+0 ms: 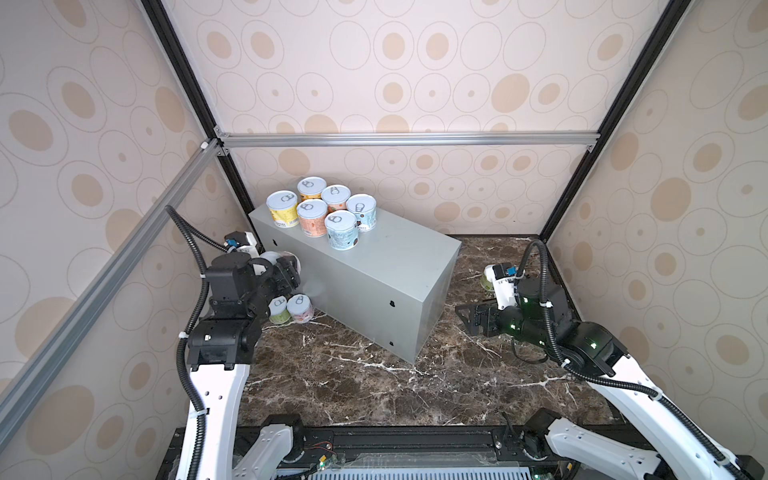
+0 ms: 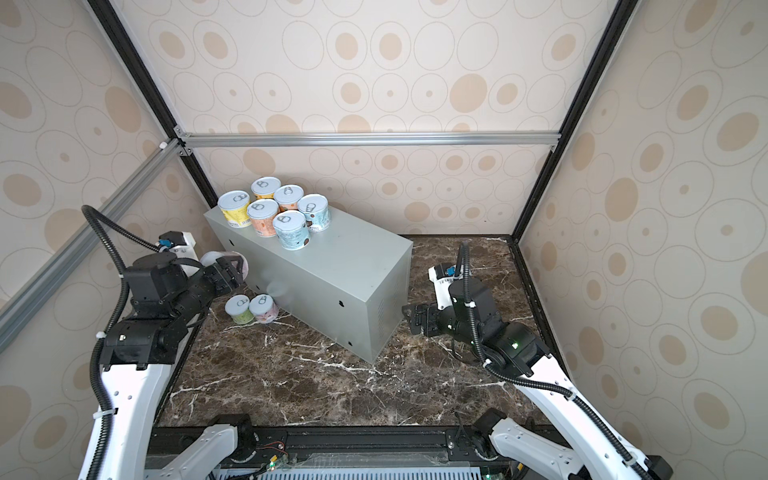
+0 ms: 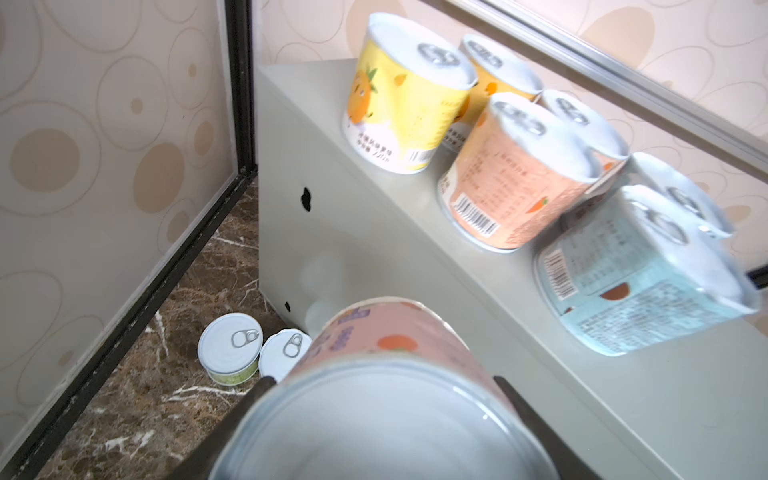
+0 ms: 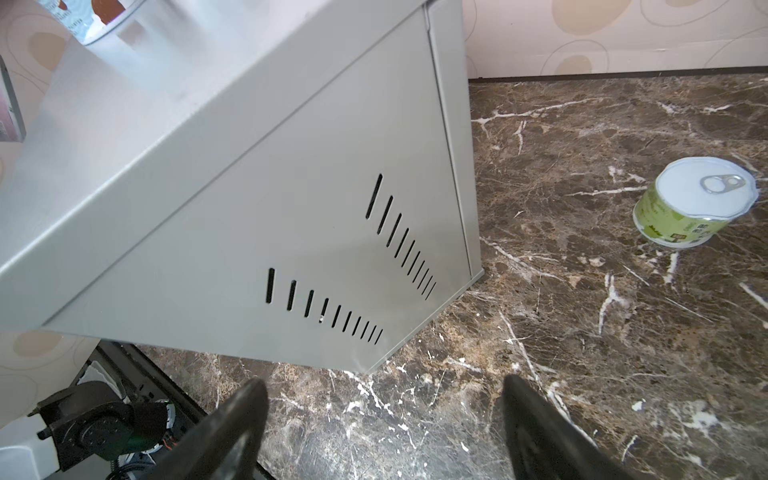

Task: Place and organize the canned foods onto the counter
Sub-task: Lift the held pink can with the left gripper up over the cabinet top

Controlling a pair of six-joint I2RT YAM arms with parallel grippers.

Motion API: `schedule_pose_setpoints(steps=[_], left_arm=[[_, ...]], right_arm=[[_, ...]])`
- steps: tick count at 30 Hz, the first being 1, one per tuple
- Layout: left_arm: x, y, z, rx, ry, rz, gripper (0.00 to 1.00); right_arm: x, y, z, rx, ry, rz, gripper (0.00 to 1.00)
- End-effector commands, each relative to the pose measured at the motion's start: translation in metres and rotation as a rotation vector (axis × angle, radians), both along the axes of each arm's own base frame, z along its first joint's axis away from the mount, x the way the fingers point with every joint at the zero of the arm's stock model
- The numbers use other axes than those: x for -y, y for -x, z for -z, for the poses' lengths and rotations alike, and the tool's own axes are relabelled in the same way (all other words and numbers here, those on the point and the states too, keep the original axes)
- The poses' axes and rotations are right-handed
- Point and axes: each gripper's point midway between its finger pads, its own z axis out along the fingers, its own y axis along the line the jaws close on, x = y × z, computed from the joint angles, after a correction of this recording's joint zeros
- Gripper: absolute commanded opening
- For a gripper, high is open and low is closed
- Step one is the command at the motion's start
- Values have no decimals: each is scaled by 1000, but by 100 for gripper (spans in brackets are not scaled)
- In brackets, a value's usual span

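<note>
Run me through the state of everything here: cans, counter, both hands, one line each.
Left hand: shut on pink can.
Pink can: tilted, held off the floor.
Six cans: upright, clustered on counter.
Counter: standing on floor.
Two cans: upright on floor beside counter.
Lone green can: upright on floor.
Right hand: open, empty.
</note>
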Motion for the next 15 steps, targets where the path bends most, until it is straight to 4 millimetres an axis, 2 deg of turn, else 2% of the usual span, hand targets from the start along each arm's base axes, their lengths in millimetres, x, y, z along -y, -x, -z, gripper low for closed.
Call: schedule_pose_setpoints(steps=[1, 5, 11, 15], left_arm=[[16, 5, -47, 105, -49, 85, 60], [30, 11, -74, 147, -68, 142, 60], [46, 8, -89, 172, -83, 205, 60], [59, 7, -106, 200, -87, 253, 59]], right_arm=[[2, -2, -11, 17, 11, 1, 90], [-2, -6, -14, 16, 18, -6, 90], [-10, -12, -17, 3, 26, -24, 90], [-12, -15, -19, 2, 29, -28, 90]])
